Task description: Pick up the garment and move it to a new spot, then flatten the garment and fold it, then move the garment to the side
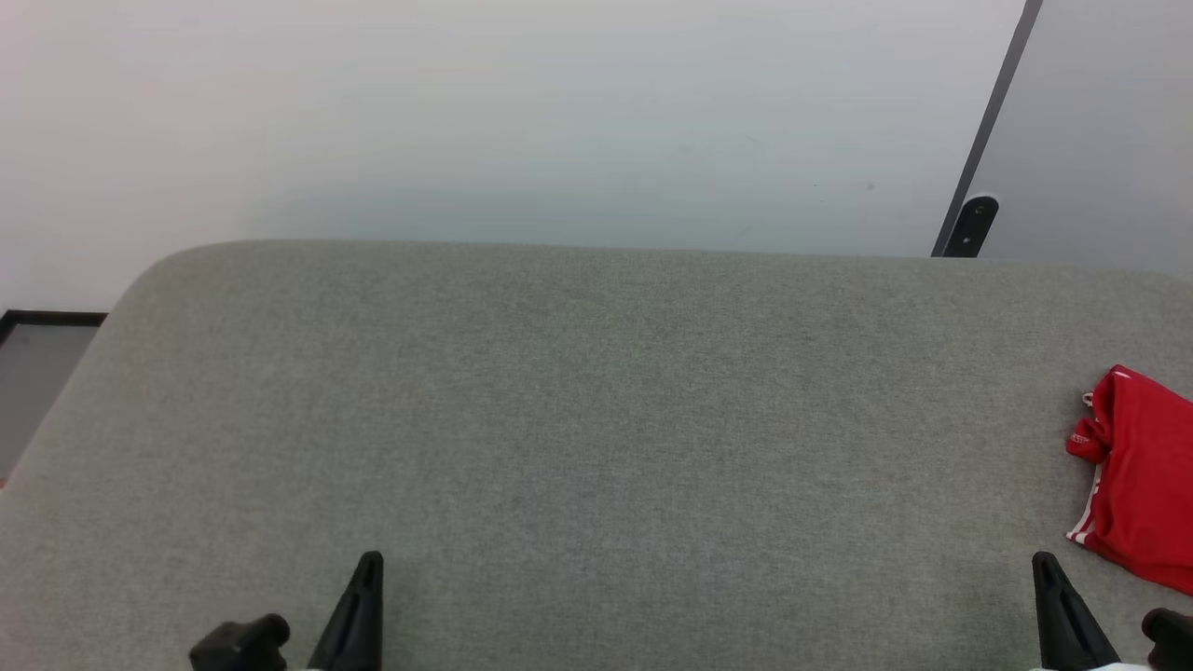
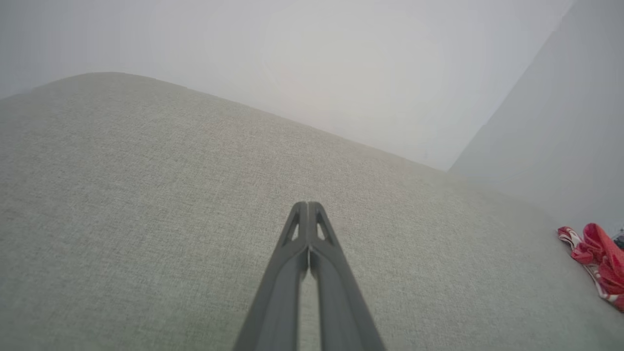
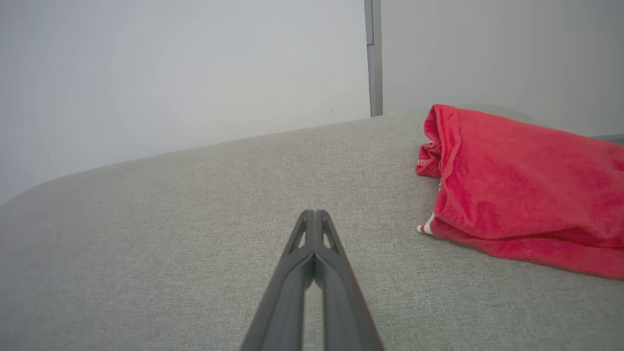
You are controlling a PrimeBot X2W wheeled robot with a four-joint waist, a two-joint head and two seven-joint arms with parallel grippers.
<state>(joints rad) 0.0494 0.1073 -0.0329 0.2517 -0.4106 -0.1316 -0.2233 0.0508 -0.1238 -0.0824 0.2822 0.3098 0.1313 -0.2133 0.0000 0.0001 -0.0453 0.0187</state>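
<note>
Two grippers hang low over the grey upholstered surface (image 1: 596, 401), each clenched on nothing. The left gripper (image 2: 308, 204) has its fingers pressed tip to tip near the surface's front edge at the left; the right gripper (image 3: 315, 213) is pressed together the same way near the front edge at the right. The garment (image 1: 1142, 475) lies bunched on the surface's right side, red with striped trim showing, near the right gripper but apart from it.

I can read no lettering, number or brand here. A tiny white mark (image 1: 1079, 438) sits on the garment (image 1: 1142, 475), on its bunched corner, too small to decipher.
</note>
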